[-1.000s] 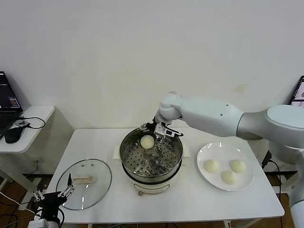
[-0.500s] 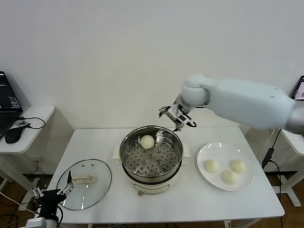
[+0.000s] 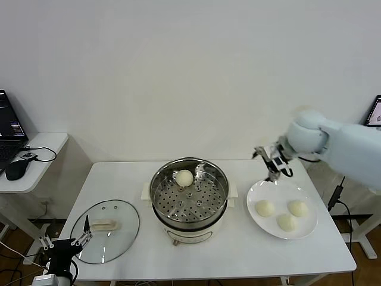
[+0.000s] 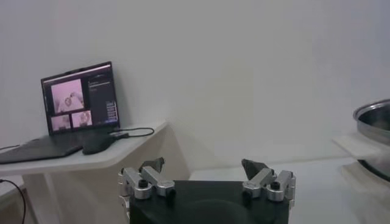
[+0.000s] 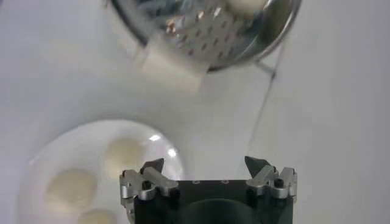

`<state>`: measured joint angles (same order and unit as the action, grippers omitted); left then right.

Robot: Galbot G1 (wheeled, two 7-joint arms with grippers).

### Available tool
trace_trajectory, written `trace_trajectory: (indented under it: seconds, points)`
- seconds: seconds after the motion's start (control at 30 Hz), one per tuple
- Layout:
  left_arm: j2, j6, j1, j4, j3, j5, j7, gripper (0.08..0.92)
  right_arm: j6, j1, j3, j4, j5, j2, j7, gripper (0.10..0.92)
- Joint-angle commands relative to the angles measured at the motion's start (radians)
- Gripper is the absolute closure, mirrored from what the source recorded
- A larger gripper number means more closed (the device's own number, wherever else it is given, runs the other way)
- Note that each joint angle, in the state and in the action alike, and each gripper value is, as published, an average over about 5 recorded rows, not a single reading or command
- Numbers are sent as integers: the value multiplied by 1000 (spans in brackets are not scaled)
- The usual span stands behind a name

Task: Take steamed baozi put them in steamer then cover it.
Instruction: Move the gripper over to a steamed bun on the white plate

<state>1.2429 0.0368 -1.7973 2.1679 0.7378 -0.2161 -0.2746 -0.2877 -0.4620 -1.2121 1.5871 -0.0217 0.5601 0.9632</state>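
Right gripper (image 3: 272,165) hung with jaws spread and empty above the far rim of the plate (image 3: 257,221); three baozi (image 3: 265,208) lay there, one baozi (image 3: 184,177) sat in the steamer (image 3: 189,193), and the cover (image 3: 105,222) lay on the table. Best, I judged, to drop straight over the nearest bun and close gently around its middle. Left gripper (image 3: 66,243), likewise spread, waited high beside the cover, its arm cut off from sight.
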Motion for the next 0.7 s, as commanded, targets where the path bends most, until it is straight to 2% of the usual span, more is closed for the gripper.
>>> trace_trajectory:
  seconds: [0.03, 0.43, 0.7]
  points:
    - [2, 0, -5, 2, 8, 1, 0, 177, -33, 247, 149, -35, 77, -78, 3, 203]
    - [3, 1, -14, -8, 18, 12, 5, 177, 4, 463, 301, -187, 152, 31, -20, 203]
    - [6, 2, -17, -11, 19, 17, 6, 177, 6, 535, 352, -222, 172, 71, -21, 218]
